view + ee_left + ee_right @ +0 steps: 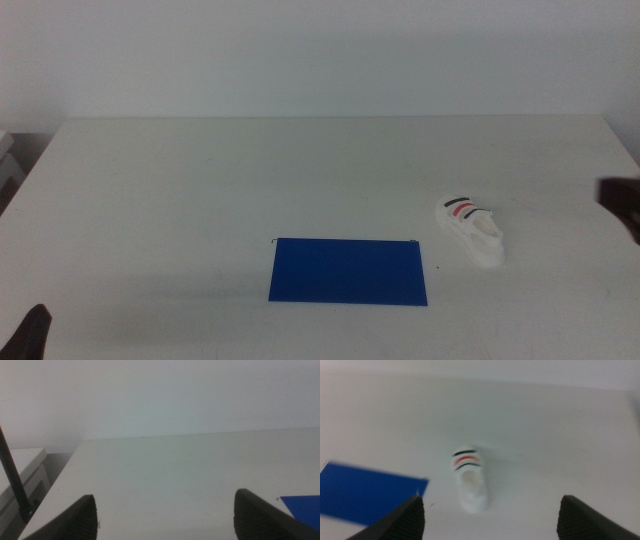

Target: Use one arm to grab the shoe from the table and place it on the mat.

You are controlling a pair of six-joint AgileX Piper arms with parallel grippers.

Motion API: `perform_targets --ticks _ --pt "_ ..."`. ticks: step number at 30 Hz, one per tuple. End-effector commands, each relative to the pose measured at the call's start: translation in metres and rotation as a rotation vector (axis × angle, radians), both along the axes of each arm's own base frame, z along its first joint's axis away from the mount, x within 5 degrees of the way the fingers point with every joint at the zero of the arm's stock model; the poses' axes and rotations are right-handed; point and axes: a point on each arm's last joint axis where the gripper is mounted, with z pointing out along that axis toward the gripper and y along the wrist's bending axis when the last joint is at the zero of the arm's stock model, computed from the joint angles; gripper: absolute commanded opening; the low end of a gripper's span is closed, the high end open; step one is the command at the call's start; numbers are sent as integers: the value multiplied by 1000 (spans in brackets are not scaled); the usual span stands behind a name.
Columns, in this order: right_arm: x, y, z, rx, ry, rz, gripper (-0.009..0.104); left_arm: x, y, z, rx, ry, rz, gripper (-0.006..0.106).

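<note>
Right gripper (490,517) hovering at right edge, jaws spread wide. Left gripper (165,515) waiting bottom-left, jaws apart.

A small white sneaker with black and red stripes (471,229) lies upright on its sole on the large plain white tabletop (250,170), its opening facing up. It sits just right of the flat, thin dark-blue rectangular mat (348,270), apart from it, with the mat bare.
</note>
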Motion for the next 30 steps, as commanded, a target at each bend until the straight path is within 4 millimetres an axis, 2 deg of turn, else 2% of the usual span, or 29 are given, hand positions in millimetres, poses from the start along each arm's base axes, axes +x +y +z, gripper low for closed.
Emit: perform_targets --ticks 1,7,14,22,30 --pt "24 13 23 -58 -8 79 92 -1 0 6 -18 -87 1 94" --pt "77 32 45 -133 214 126 92 -1 0 6 -18 -87 1 94" --pt "138 43 54 -188 357 97 92 -1 0 6 -18 -87 1 94" --pt "202 58 38 -202 452 97 92 -1 0 6 -18 -87 1 94" --pt "234 67 -4 -209 536 97 92 -1 0 6 -18 -87 1 94"
